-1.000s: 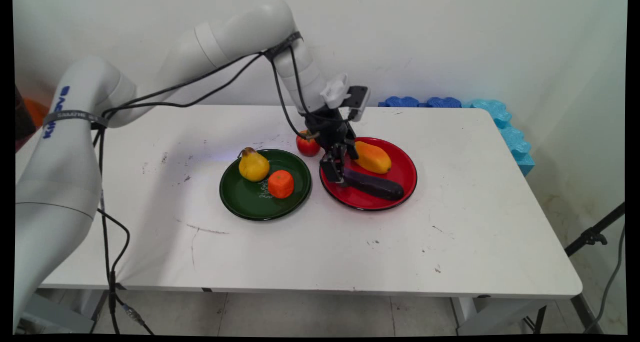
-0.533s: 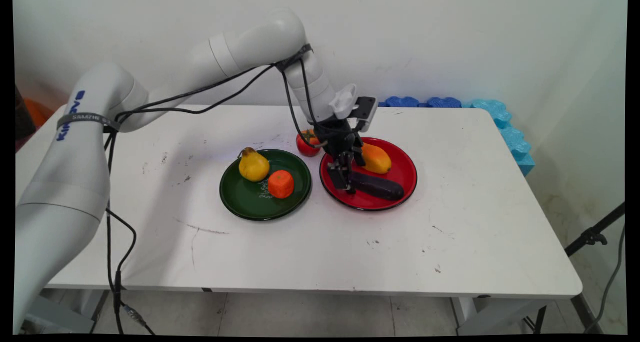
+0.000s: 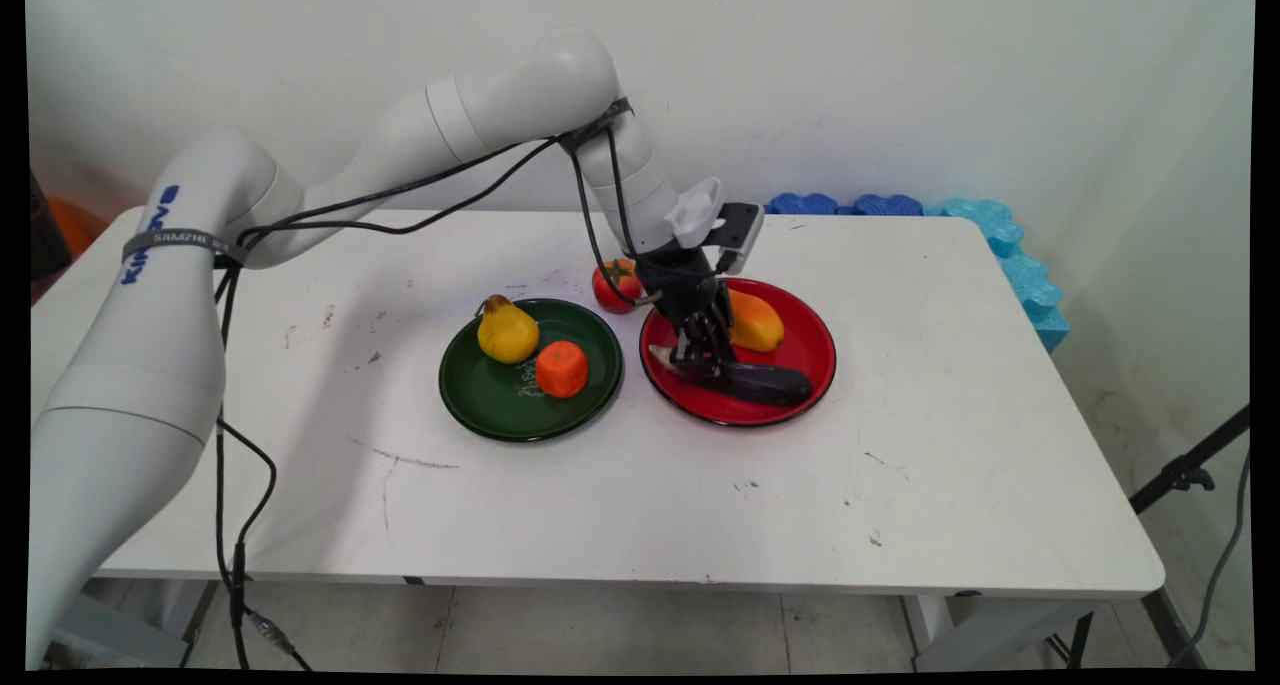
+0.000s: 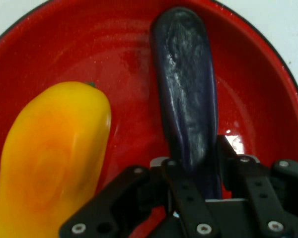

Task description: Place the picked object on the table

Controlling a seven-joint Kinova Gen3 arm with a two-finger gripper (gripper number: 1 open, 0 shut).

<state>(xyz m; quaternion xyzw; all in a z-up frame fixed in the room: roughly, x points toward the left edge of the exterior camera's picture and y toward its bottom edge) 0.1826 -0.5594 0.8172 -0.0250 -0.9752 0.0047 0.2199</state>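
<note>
My claw [image 4: 196, 171] is closed on the near end of the dark purple eggplant [image 4: 186, 104], its 2 fingers [image 4: 176, 186] pressed against the sides; the eggplant lies on the red plate [image 4: 134, 64], stretching away from me; just beside it on the same plate sits the yellow-orange mango [image 4: 52, 153]. Left of the red plate, a green plate [image 3: 480, 405] carries 1 yellow pear [image 3: 507, 331] and 1 orange fruit [image 3: 561, 368]; a red tomato [image 3: 612, 287] rests on the white table [image 3: 950, 415] behind them.
</note>
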